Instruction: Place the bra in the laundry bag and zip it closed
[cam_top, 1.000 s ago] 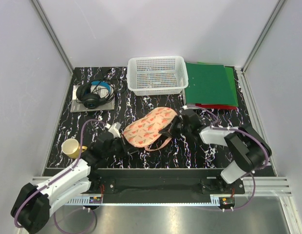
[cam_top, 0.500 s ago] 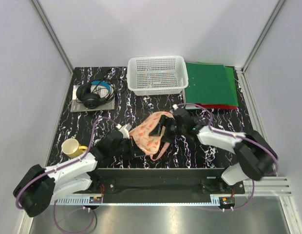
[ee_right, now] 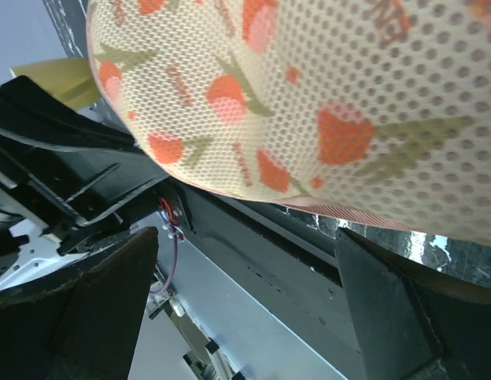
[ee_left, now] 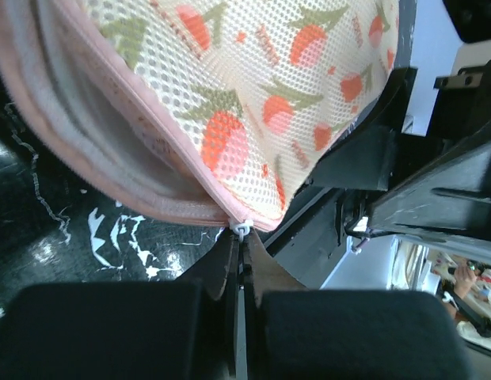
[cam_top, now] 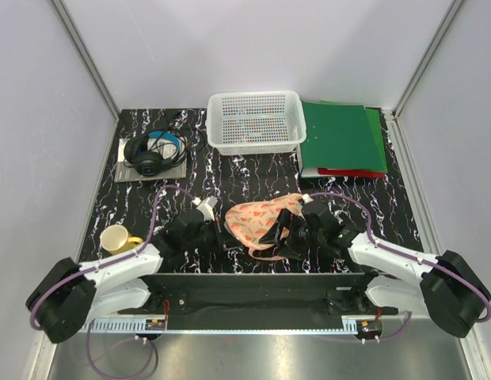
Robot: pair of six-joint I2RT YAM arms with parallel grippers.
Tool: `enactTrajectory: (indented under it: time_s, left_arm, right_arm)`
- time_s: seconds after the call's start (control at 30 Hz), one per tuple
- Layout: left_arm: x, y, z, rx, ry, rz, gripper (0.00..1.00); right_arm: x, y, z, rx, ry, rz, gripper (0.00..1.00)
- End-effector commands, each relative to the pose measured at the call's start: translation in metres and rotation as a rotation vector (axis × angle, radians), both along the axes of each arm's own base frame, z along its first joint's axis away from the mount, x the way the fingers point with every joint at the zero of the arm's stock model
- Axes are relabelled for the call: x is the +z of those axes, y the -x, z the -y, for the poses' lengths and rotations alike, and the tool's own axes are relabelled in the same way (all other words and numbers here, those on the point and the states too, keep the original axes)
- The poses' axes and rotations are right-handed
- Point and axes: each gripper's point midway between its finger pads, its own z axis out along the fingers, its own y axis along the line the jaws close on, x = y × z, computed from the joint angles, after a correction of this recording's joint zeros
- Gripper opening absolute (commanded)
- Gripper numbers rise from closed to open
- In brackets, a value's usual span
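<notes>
The laundry bag (cam_top: 257, 219), a peach case with red print, lies near the table's front edge between the two arms. My left gripper (cam_top: 222, 235) is at its left end, shut on the bag's small white zip pull (ee_left: 241, 229). There the pink zip edge (ee_left: 111, 170) still gapes beside the pull. My right gripper (cam_top: 283, 230) is at the bag's right side and stands open. Its fingers (ee_right: 79, 305) are spread wide with nothing between them, and the bag's printed mesh (ee_right: 309, 95) fills the view just past the tips. The bra is hidden.
A white mesh basket (cam_top: 255, 122) stands at the back, with green folders (cam_top: 339, 137) over a red one to its right. Black headphones (cam_top: 154, 153) lie on a pad at the back left. A yellow cup (cam_top: 116, 239) sits by the left arm.
My right gripper has opened, let go of the bag and swung toward the near edge. My left gripper moved right, still shut on the zip pull. The bag shifted right and nearer.
</notes>
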Motion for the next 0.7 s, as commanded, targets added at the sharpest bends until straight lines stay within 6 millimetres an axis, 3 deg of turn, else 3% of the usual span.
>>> enactTrajectory:
  time_s: [0.0, 0.17, 0.23, 0.33, 0.37, 0.4, 0.43, 0.47, 0.5, 0.57, 0.6, 0.67]
  left_arm:
    - [0.031, -0.015, -0.005, 0.087, 0.046, 0.102, 0.0]
    - [0.039, -0.015, -0.02, 0.14, 0.039, 0.134, 0.0]
    - [0.039, -0.013, -0.018, 0.122, 0.046, 0.127, 0.0]
    - [0.033, -0.008, -0.016, 0.104, 0.048, 0.108, 0.0]
    - [0.03, -0.007, -0.017, 0.104, 0.046, 0.098, 0.0]
    - [0.029, -0.004, -0.017, 0.098, 0.05, 0.094, 0.0]
    - [0.028, -0.002, -0.018, 0.096, 0.052, 0.089, 0.0]
    - [0.023, 0.001, -0.02, 0.097, 0.049, 0.078, 0.0]
    - [0.026, 0.003, -0.02, 0.095, 0.062, 0.083, 0.0]
    - [0.02, 0.008, -0.022, 0.096, 0.063, 0.067, 0.0]
    - [0.018, 0.01, -0.023, 0.095, 0.064, 0.062, 0.0]
    - [0.015, 0.013, -0.024, 0.101, 0.071, 0.05, 0.0]
  right_arm:
    - [0.003, 0.008, -0.003, 0.061, 0.003, 0.006, 1.0]
    - [0.003, 0.01, -0.003, 0.011, -0.025, -0.042, 1.0]
    - [0.007, -0.002, 0.001, -0.084, -0.04, -0.017, 1.0]
    - [0.02, -0.035, 0.005, -0.208, -0.027, 0.076, 1.0]
    - [0.01, -0.045, 0.007, -0.18, 0.035, 0.112, 1.0]
    - [0.026, -0.06, -0.001, -0.149, 0.024, 0.154, 1.0]
    - [0.025, -0.073, 0.0, -0.09, 0.058, 0.202, 1.0]
    - [0.009, -0.075, -0.008, -0.015, 0.091, 0.159, 1.0]
    - [0.029, -0.093, -0.023, 0.021, 0.078, 0.221, 1.0]
    - [0.006, -0.102, -0.03, 0.114, 0.166, 0.2, 1.0]
    - [0.023, -0.115, -0.042, 0.132, 0.159, 0.23, 1.0]
    - [0.017, -0.116, -0.059, 0.214, 0.192, 0.238, 1.0]
